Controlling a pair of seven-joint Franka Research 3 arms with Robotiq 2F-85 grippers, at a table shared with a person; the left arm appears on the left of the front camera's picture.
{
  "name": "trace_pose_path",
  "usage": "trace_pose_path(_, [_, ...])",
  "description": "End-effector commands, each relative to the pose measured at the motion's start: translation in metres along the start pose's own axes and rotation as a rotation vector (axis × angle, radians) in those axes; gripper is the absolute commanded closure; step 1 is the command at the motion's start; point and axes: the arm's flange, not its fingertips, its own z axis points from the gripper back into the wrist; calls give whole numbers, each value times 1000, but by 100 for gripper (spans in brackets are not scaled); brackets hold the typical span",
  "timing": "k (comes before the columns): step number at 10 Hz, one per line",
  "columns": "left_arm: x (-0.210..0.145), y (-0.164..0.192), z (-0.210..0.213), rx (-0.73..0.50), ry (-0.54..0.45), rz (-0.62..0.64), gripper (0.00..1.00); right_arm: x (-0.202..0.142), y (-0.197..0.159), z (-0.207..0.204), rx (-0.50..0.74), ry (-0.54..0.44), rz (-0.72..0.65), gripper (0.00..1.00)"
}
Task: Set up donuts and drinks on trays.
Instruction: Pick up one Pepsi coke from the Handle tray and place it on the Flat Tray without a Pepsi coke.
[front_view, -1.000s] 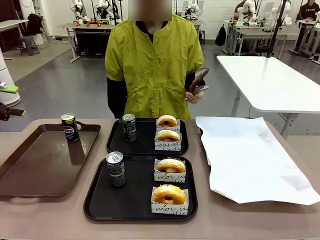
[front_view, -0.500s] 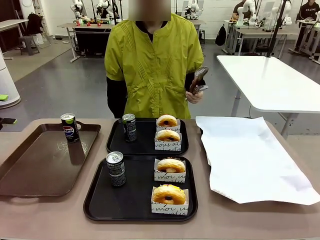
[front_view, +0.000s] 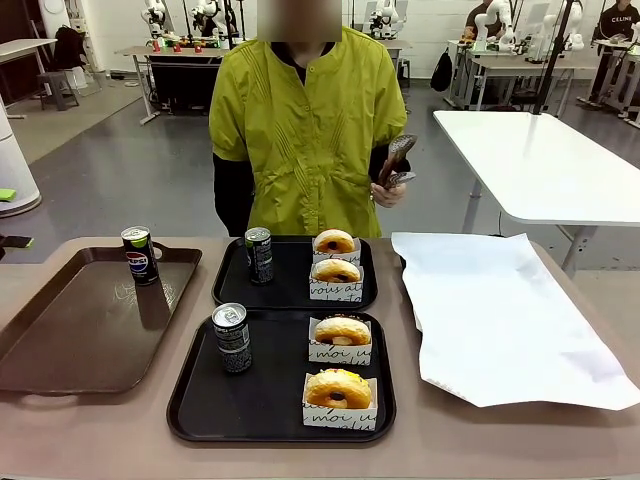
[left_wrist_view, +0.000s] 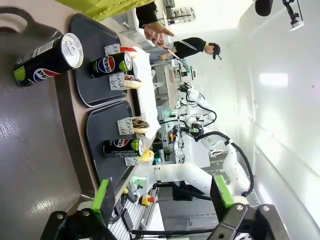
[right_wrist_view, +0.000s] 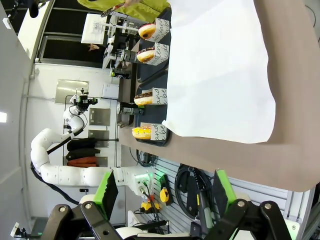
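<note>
Trays (front_view: 200, 400) looking done, each w/ can + 2 boxed donuts (front_view: 338, 389). Left gripper (left_wrist_view: 160, 200), right gripper (right_wrist_view: 165, 192) both hanging released, empty. Spare Pepsi can (front_view: 139, 255) sitting on brown tray (front_view: 60, 340); prob needs no pickup.

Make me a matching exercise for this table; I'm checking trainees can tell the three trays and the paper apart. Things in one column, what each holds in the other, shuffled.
Things:
1. brown tray
2. far black tray
3. near black tray
4. white paper

What it holds:
A. a can at its left side, two boxed donuts, one yellow-topped
B. nothing on it
C. one can, no donuts
D. a can at its far-left corner, two boxed donuts

Pairs: 1-C, 2-D, 3-A, 4-B
</note>
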Motion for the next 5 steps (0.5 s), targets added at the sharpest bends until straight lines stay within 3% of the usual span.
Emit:
trace_pose_path(1, [0, 0, 2, 0, -5, 0, 0, 0, 0, -2, 22, -9, 15, 0])
trace_pose_path(5, [0, 0, 2, 0, -5, 0, 0, 0, 0, -2, 22, -9, 15, 0])
